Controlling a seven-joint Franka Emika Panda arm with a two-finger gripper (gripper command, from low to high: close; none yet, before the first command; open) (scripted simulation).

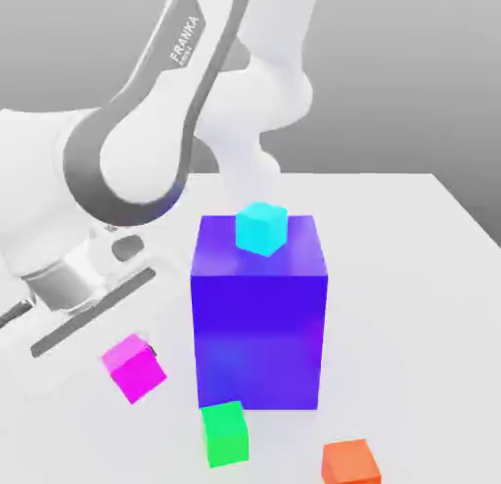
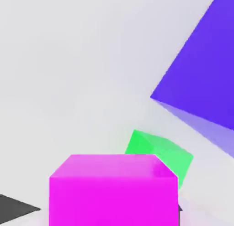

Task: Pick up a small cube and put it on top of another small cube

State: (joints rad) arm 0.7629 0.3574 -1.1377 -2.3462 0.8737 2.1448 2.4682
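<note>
**Magenta cube held at the end effector beside the large block**

Exterior view. A white Franka arm [image 1: 147, 130] reaches in from the exterior view's left over a pale bench [image 1: 411, 277]. Its end effector [image 1: 137, 360] sits low at the exterior view's left, closed on the small magenta-pink cube [image 1: 134, 368], which hangs tilted, one corner pointing downward. A dark finger edge shows at the cube's upper right corner. Whether the cube's lowest corner touches the bench cannot be told. A large blue-purple block [image 1: 259, 316] stands upright near the centre, just to the exterior view's right of the held cube and apart from it. A small cyan cube [image 1: 261, 228] rests on the block's top face, near its middle and slightly turned relative to the block. A small green cube [image 1: 225, 433] lies on the bench in front of the block's lower left corner, very near it. A small orange cube [image 1: 350, 462] lies on the bench further to the exterior view's right, apart from the green cube and the block.

Hand view. The magenta-pink cube [image 2: 113, 193] occupies the foreground, close to the camera, its top face and one side face visible. A dark finger tip [image 2: 16, 207] appears beside it. Beyond it lies the green cube [image 2: 160, 152], partly hidden by the magenta one, and a face of the blue-purple block [image 2: 201, 70] rises further off over the bench surface [image 2: 68, 74].
</note>
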